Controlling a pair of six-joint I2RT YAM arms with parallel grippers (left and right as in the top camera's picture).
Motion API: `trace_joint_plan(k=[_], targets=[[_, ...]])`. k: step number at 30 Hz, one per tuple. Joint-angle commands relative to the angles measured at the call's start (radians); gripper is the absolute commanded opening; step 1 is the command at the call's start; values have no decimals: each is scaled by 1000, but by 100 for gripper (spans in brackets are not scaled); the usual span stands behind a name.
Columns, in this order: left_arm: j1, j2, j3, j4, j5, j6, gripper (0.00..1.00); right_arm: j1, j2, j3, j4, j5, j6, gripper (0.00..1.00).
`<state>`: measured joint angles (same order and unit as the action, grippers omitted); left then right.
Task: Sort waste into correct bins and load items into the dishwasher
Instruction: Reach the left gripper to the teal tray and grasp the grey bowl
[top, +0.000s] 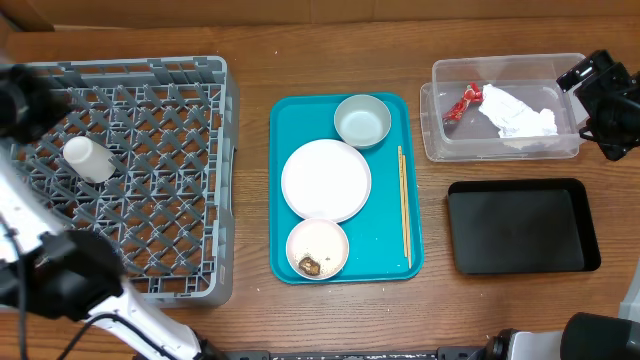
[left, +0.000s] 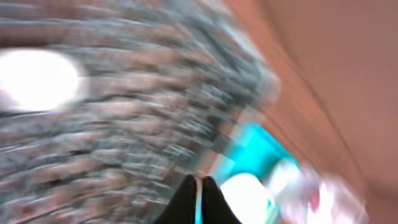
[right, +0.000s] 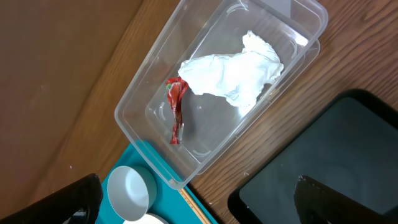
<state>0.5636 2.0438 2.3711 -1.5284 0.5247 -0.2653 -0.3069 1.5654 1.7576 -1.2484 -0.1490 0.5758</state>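
Note:
A small white cup (top: 88, 158) lies on the lattice floor of the grey dishwasher rack (top: 190, 75). My left gripper (top: 28, 104) hovers over the rack's left side. Its wrist view is motion-blurred, and there the fingers (left: 186, 198) stand almost together with nothing between them, beside a white blur of plate (left: 37, 78). The red wrapper (right: 176, 106) and the white napkin (right: 233, 73) lie in the clear tub (top: 440, 140). My right gripper (right: 200, 202) hangs wide open and empty over the tub's right end. The black tray (top: 520, 226) holds nothing.
On the teal tray (top: 385, 255) are an empty bowl (top: 362, 120), a round plate (top: 326, 179), a bowl holding a brown scrap (top: 310, 265), and wooden chopsticks (top: 404, 205) along its right side.

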Motion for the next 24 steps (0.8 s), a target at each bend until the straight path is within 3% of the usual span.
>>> trace_joint_plan(k=[1,2,3,4,5,11,14,21,24], targets=[[-220,-28,3,0,170,119,52,-3,1,11,5,10,3,100],[-297,-20,3,5,161,147,72,-3,1,11,5,10,3,100],[-355,-14,3,10,147,166,81,-3,1,11,5,10,3,100],[-427,-3,3,18,117,182,97,-3,1,11,5,10,3,100],[-492,11,3,27,79,188,100,-3,1,11,5,10,3,100],[-824,133,3,102,-208,183,98,-3,1,11,5,10,3,100],[-944,205,3,152,-299,184,89,-3,1,11,6,10,3,100],[-1131,347,3,277,-406,265,84,-3,1,11,6,10,3,100],[-1179,400,3,312,-443,288,72,-3,1,11,5,10,3,100]])
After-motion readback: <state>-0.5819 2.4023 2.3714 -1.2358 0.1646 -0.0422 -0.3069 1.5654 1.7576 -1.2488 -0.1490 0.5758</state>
